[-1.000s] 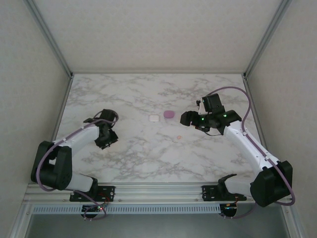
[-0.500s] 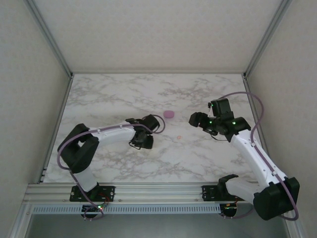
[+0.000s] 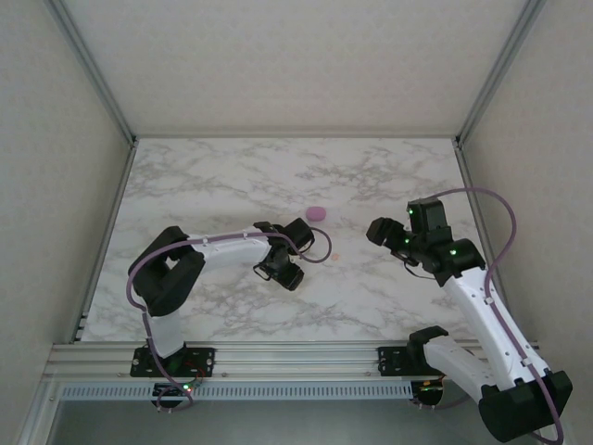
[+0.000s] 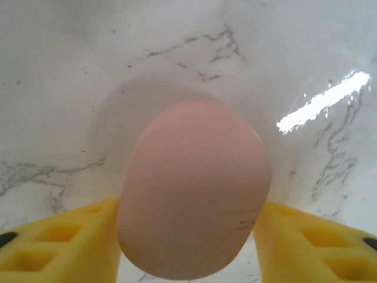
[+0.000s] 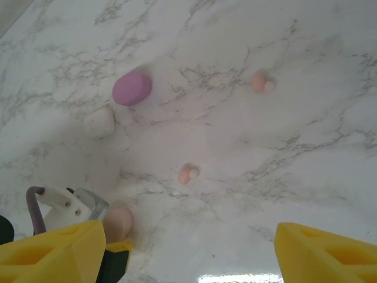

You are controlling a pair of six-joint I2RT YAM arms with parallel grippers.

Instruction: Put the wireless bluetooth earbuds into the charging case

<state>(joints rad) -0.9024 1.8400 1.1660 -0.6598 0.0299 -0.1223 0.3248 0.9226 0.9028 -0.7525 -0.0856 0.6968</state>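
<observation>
A peach-pink pebble-shaped charging case (image 4: 194, 188) sits between the yellow fingers of my left gripper (image 4: 188, 242), which is opening around it, low over the marble. From above, that gripper (image 3: 285, 271) is at the table's centre. One peach-and-white earbud (image 5: 188, 173) lies on the marble just right of it, a tiny dot in the top view (image 3: 336, 256). A second peach earbud (image 5: 261, 81) lies farther off. My right gripper (image 5: 188, 259) hangs open and empty above the table, right of the earbud (image 3: 380, 230). The pink case (image 5: 118, 223) also shows at that view's lower left.
A purple case (image 3: 317, 213) lies behind the left gripper, and a white case (image 5: 99, 122) sits beside the purple case (image 5: 132, 88). The left forearm (image 3: 227, 246) stretches across the table's middle. Open marble (image 3: 371, 297) lies in front of the right gripper.
The left arm has swung from the left side to the table's centre, now covering the white case from above. The right gripper has drawn back to the right and nearer.
</observation>
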